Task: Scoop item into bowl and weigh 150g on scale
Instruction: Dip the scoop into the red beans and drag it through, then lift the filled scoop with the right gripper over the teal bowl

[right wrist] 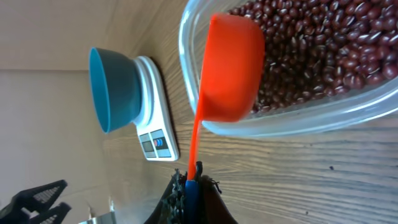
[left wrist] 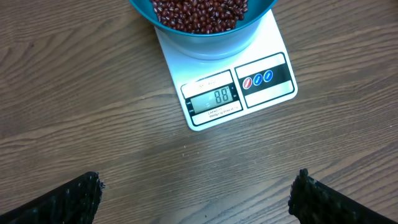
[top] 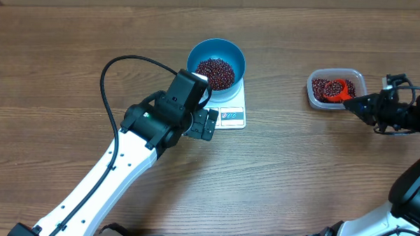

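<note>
Both jaws of my right gripper [right wrist: 189,190] clamp the bright red plastic scoop [right wrist: 230,68], cup straight ahead among maroon beans [right wrist: 323,43] in the clear tub [right wrist: 323,118] — the round blue bowl [right wrist: 115,87] lies well leftward, by my open left gripper [top: 206,123].

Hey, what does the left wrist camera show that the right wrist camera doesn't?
Only the left wrist view: the display on the scale, reading 88, the beans heaped inside the bowl, and the open left pincer. Only the right wrist view: the red scoop with its cup inside the clear tub of beans, its handle gripped by the shut right pincer. Both: the blue bowl sitting on the white scale, on the wooden table.
</note>
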You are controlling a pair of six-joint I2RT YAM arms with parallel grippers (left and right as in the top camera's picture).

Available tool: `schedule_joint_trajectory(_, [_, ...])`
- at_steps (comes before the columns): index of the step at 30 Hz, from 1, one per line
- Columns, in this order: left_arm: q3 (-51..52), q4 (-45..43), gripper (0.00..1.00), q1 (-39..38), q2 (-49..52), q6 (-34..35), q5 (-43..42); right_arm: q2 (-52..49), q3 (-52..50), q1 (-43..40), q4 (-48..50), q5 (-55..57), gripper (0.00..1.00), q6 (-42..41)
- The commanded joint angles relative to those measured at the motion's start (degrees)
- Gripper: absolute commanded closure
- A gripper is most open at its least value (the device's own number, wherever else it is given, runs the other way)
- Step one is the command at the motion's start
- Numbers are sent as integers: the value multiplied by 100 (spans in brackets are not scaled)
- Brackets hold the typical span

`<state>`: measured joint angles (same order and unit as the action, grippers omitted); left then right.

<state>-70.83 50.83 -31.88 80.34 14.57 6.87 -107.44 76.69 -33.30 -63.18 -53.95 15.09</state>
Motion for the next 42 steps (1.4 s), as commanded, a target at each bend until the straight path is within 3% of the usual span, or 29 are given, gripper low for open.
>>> schedule_joint_trajectory(1, [42, -7, 0, 0, -39, -87, -11, -11, -24, -63, -146, -479, 96, 374])
schedule_joint_trajectory(21, [42, -7, 0, 0, -39, -87, -11, -9, -13, 151, -297, -1700, 96, 389])
schedule_joint_trajectory(33, [42, -7, 0, 0, -39, -87, -11, -4, 332, 1294, -271, -2074, 96, 221])
schedule_joint_trajectory(42, [42, -7, 0, 0, -39, -87, -11, -4, 1147, 2288, 212, -1893, 96, -804])
